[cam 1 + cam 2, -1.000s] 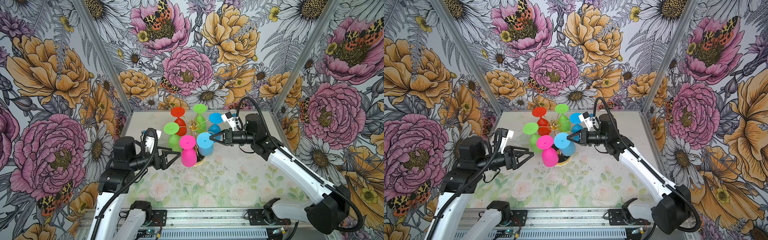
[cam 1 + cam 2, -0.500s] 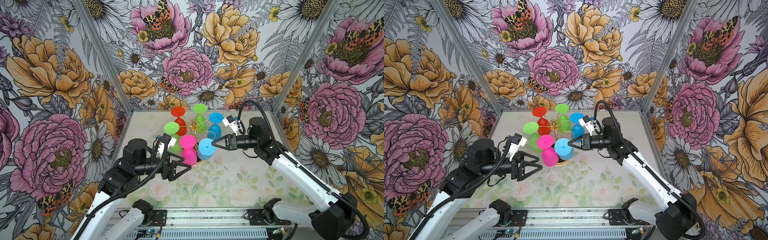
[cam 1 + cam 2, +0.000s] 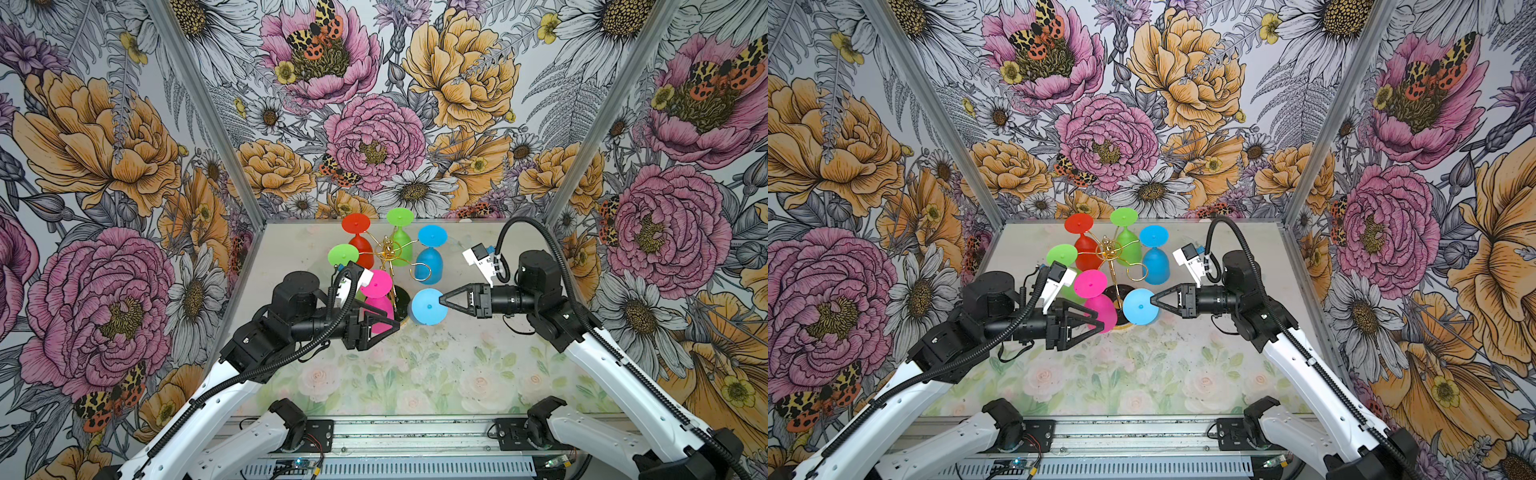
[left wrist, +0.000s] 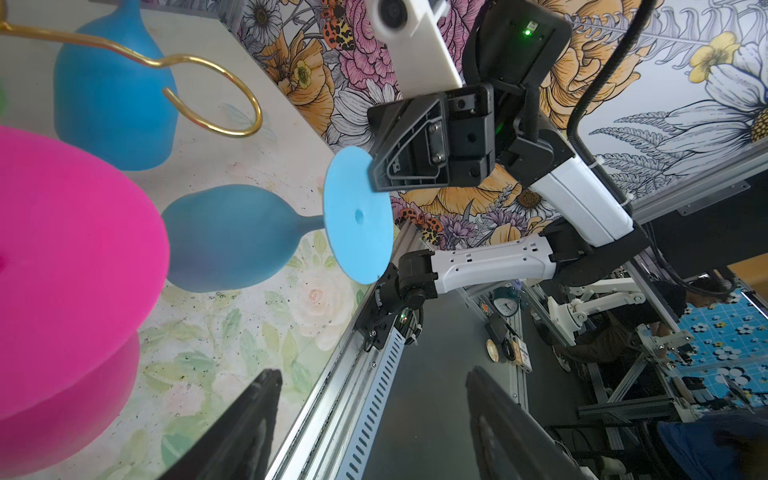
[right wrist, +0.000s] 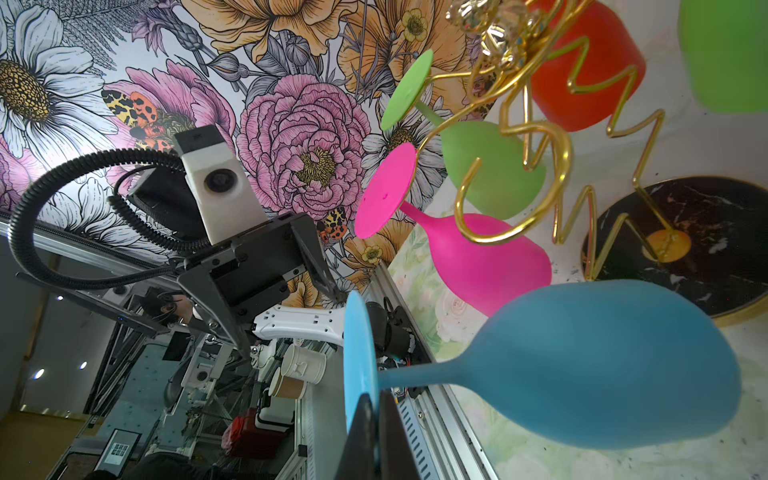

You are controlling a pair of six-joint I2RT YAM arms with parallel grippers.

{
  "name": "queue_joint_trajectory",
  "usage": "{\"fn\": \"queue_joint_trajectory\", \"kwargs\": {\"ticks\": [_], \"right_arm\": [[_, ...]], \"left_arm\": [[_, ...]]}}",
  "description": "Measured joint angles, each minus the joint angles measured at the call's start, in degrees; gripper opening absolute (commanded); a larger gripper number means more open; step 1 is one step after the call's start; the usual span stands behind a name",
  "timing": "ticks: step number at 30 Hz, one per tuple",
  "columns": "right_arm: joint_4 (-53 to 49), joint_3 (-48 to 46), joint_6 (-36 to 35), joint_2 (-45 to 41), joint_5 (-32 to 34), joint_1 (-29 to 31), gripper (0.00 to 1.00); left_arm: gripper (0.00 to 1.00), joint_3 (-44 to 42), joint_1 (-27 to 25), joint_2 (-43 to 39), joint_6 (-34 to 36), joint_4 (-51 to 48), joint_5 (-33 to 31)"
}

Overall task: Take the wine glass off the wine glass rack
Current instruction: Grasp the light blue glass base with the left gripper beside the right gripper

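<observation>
Item, my right pincer (image 3: pixel 443 298): clamped on the foot rim of the blue glass (image 3: pixel 428 306). Blue glass: foot up, clear of the rack (image 3: pixel 390 251) arms, at its 4 o'clock, over the table (image 3: pixel 457 365). Item, my left pincer (image 4: pixel 372 376): fingers apart, beside the pink glass (image 3: pixel 376 284), at the rack's 6 o'clock.

The wine glass (image 3: pixel 429 306) is light blue and opaque. It hangs upside down, round foot uppermost and bowl below. It is clear of the wine glass rack (image 3: pixel 390 248), just beside the rack's black, gold-rimmed base (image 5: pixel 715 270) on the side toward the right arm. The edge of its foot is pinched between the jaws of the right gripper (image 3: pixel 444 300). The rack, of thin gold wire, stands upright, and its nearest loop arm (image 4: pixel 232 133) is empty.
</observation>
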Motion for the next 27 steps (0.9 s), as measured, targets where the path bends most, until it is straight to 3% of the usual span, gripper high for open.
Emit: {"fn": "queue_joint_trajectory", "kwargs": {"ticks": [8,19,27], "right_arm": [[-2.67,-1.64,-0.79,-3.15,2.12,0.02,0.0],[-3.69,-2.6,-1.22,-6.1,2.16,0.17,0.0],[-3.74,-2.82,-1.22,-6.23,2.36,0.17,0.0]], "left_arm": [[0.6,0.0,-5.77,6.38,-0.04,4.46,-3.67],[0.42,1.75,-8.81,14.51,-0.02,7.98,-4.59],[0.27,3.58,-9.46,15.5,-0.02,9.66,-4.35]]}}
